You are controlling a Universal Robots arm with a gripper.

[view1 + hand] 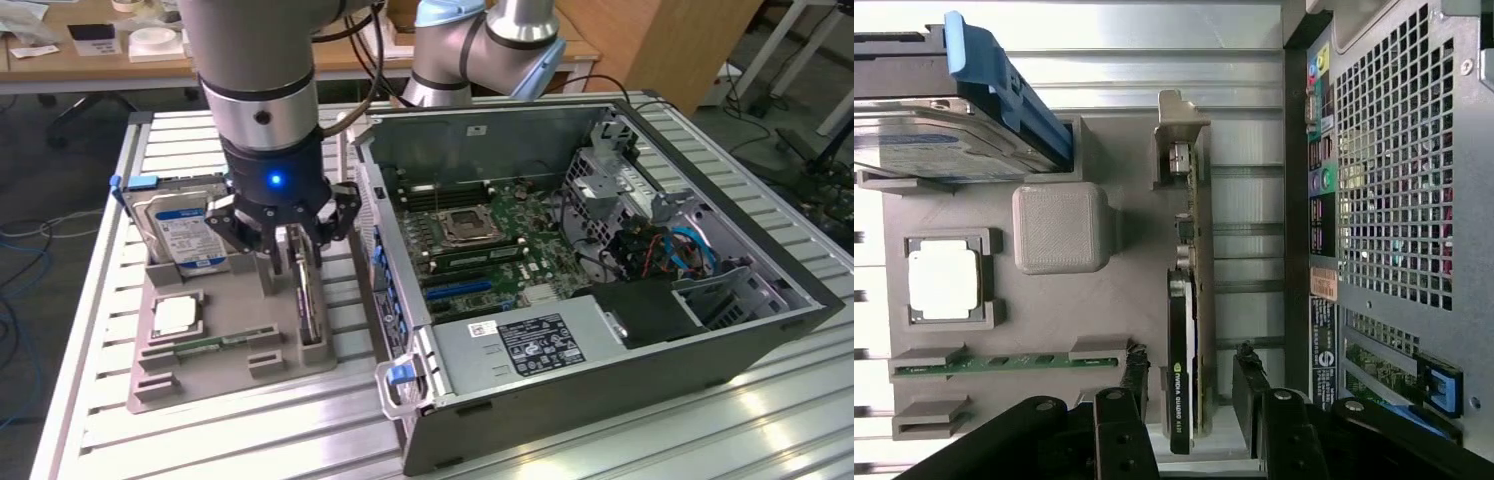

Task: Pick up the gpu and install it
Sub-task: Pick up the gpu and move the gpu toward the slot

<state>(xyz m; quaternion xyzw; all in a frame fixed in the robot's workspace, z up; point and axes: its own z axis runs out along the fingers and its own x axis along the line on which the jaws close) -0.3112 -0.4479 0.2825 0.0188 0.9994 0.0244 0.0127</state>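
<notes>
Now end effector (1192,368) wide, fingers (1137,385) flanking gpu (1189,250); grey holder (1124,305) keeps card on edge for easy grasp.

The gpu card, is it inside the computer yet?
Not yet. The gpu stands on edge in its slot on the grey tray, outside the computer case. The gripper is down over it, open fingers on either side, not gripping. Lifting and installing are not yet done.
</notes>
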